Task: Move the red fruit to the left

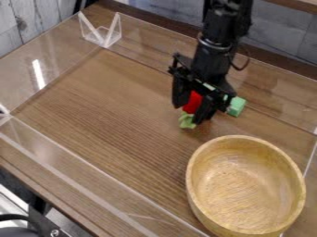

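Jaws: black fingers of the gripper [197, 100] stand on either side of the red fruit [195, 100]; whether they clamp it cannot be told.
Bowl: wooden bowl [244, 184] nearest, bottom right, apart from the fruit.
Fruit: on the wooden table [99, 102], mid-scene, green leaf end at the bottom.
Block: green block [233, 106] just right of the gripper.
Far: clear stand [100, 31] at the back left.

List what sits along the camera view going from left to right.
Clear plastic stand at the far left edge → gripper with the red fruit between its fingers → green block → wooden bowl, nearest and furthest right.
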### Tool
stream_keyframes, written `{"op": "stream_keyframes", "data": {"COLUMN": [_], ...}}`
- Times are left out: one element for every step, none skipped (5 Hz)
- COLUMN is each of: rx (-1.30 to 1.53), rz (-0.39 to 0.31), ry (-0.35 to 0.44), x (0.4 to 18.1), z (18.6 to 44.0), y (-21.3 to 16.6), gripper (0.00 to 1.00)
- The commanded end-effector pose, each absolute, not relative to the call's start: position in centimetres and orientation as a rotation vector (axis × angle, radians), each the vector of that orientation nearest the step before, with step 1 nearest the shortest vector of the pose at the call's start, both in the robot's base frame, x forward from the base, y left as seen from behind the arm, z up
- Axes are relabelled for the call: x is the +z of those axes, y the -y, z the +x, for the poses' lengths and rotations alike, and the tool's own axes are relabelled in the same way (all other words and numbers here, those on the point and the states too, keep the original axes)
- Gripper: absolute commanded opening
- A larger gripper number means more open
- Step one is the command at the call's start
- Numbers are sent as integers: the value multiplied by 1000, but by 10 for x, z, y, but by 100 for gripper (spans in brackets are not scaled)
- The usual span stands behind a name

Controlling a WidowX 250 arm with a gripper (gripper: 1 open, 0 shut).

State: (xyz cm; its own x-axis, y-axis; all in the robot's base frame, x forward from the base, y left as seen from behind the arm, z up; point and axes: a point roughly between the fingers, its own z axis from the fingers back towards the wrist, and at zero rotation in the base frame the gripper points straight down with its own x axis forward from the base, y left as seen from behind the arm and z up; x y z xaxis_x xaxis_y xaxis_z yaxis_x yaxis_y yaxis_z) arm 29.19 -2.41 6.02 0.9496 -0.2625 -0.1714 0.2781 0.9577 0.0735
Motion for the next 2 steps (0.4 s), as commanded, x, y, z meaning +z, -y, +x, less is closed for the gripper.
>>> {"op": "stream_keyframes", "data": {"rx": [-293,-306], "rz": [115,119], "ry": [-80,-61], "x": [86,95], "z": [295,292], "y": [24,25], "gripper": [100,100]}}
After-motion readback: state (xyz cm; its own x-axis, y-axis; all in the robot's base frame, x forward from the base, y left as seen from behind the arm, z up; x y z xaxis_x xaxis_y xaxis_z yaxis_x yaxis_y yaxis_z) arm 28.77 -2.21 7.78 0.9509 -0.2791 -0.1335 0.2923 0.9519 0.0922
